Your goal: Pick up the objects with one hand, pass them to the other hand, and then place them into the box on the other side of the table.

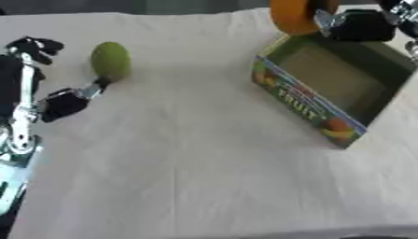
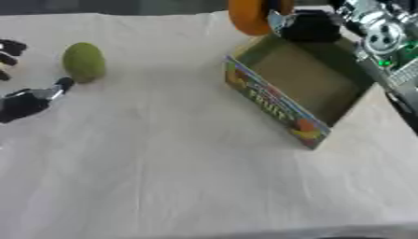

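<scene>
A white cloth (image 1: 204, 154) covers the table, its creases running towards the near edge. At the far right stands an open cardboard fruit box (image 1: 330, 88), set at an angle, its inside a dull green and its near wall printed with the word "FRUIT" and pictures of fruit.

The robot's right hand (image 1: 359, 23) reaches in from the upper right corner and hangs over the far rim of the box. Its dark fingers (image 2: 306, 25) are curled against an orange, rounded object (image 1: 292, 16) (only its lower part shows, the rest being cut off by the top of the view), and the object is held clear of the cloth, above the box's far corner rather than inside it. Nothing can be made out lying in the box itself.

On the left side of the table, well apart from the box, a green, egg-shaped fruit (image 1: 110, 60) rests on the cloth. The robot's left hand (image 1: 61, 102) lies beside it, with one finger (image 1: 94, 88) stretched out so that its tip is at the fruit's lower edge; whether it touches cannot be told. The fingers of this hand are spread and relaxed, and they grasp nothing. The silver and black forearm (image 1: 20, 121) runs down the left edge of the view.
</scene>
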`<action>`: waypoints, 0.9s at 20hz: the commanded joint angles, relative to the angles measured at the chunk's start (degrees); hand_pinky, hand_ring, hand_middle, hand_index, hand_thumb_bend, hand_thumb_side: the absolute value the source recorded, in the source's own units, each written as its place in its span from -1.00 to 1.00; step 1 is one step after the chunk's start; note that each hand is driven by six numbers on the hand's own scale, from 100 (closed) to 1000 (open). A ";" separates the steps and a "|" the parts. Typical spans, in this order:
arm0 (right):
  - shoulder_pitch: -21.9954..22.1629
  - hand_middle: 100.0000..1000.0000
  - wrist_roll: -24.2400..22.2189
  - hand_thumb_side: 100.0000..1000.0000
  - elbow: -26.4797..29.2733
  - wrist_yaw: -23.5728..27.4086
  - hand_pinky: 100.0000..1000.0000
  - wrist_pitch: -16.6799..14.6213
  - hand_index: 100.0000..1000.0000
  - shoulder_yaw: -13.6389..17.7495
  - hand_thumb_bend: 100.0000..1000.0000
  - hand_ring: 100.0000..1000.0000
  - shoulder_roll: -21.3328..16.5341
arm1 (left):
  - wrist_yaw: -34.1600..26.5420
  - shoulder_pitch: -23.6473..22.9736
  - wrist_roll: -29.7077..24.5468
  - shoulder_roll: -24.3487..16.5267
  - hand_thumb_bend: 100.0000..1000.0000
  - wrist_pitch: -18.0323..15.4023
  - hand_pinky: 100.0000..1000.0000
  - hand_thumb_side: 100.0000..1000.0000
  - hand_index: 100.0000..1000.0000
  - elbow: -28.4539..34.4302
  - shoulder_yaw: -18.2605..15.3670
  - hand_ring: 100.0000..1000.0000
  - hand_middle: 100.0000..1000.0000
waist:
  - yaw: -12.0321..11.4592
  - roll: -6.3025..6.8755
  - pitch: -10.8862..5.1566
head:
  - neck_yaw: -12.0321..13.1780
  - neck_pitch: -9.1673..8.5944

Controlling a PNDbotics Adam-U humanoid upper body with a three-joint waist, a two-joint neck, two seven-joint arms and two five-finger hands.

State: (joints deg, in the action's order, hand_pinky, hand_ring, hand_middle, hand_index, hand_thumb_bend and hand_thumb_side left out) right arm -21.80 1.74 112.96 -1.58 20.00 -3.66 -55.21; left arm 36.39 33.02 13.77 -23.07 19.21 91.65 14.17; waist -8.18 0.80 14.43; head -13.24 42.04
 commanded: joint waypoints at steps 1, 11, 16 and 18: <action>2.64 0.00 3.63 -0.78 -0.38 0.38 0.82 -0.44 0.26 4.30 -1.00 0.33 -3.19 | -1.52 -0.62 1.21 -4.50 0.42 2.18 -0.12 -0.38 0.38 3.51 -3.08 0.16 0.13 | 0.11 0.05 -0.82 | -0.69 -1.25; 4.74 0.03 4.31 -0.75 -14.52 -4.50 0.80 -2.25 0.30 3.46 -1.00 0.35 -3.15 | -4.74 -2.25 4.90 -8.06 0.44 5.51 -0.12 -0.39 0.38 7.71 -7.76 0.16 0.14 | -1.01 0.33 -0.55 | -2.11 -2.18; 4.16 0.16 2.02 -0.71 -20.35 -7.53 0.80 -3.72 0.40 2.67 -1.00 0.41 -2.73 | -4.30 -1.64 5.49 -9.10 0.45 6.37 -0.11 -0.38 0.38 7.99 -8.95 0.16 0.14 | -1.81 0.22 -0.32 | -2.13 -1.98; 4.05 0.25 0.83 -0.67 -21.83 -8.96 0.79 -4.30 0.50 2.46 -1.00 0.43 -2.72 | -4.23 -1.41 5.49 -9.18 0.44 6.74 -0.11 -0.38 0.38 7.76 -9.29 0.17 0.14 | -1.97 0.23 -0.23 | -1.54 -1.88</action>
State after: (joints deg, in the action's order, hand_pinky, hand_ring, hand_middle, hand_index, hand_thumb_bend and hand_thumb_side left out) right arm -16.89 3.21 91.75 -9.53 16.11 -1.69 -56.18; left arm 31.85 30.55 19.07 -30.24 25.66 98.54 5.89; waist -10.06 1.12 15.01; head -15.02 40.60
